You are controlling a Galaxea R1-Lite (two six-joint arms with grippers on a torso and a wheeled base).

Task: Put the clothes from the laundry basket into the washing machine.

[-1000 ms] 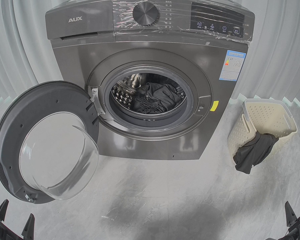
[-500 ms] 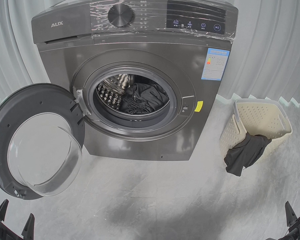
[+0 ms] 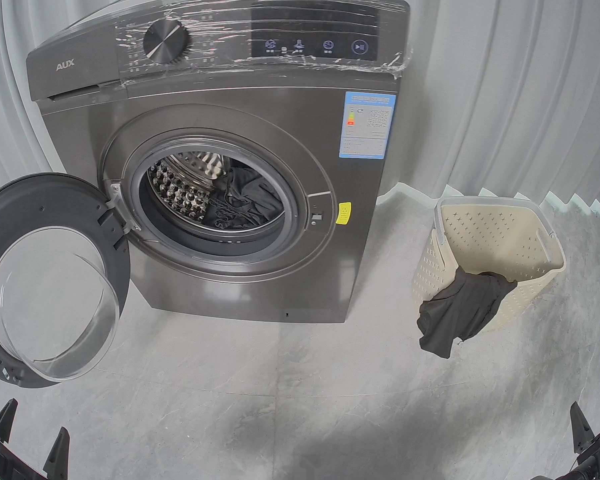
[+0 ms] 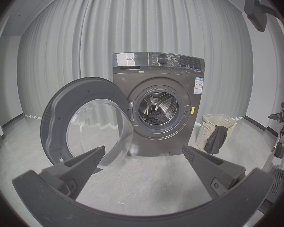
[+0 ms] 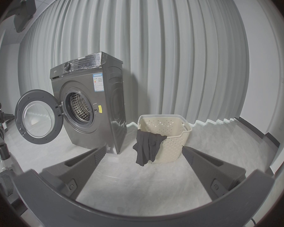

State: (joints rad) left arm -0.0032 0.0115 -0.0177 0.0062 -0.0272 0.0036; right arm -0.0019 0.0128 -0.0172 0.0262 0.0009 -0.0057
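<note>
1. Over the front rim of the laundry basket (image 3: pixel 537 233) we see a dark garment (image 3: pixel 461 308) draped.
2. More dark clothing (image 3: pixel 244 201) lies in the drum of the washing machine (image 3: pixel 260 105).
3. Our left gripper (image 3: pixel 32 423) and right gripper (image 3: pixel 594 401) sit well apart from both, spread wide, empty.

Grey marbled floor (image 3: pixel 313 381) carries washing machine (image 3: pixel 247 108); cream laundry basket (image 3: pixel 493 235) stands near it.
</note>
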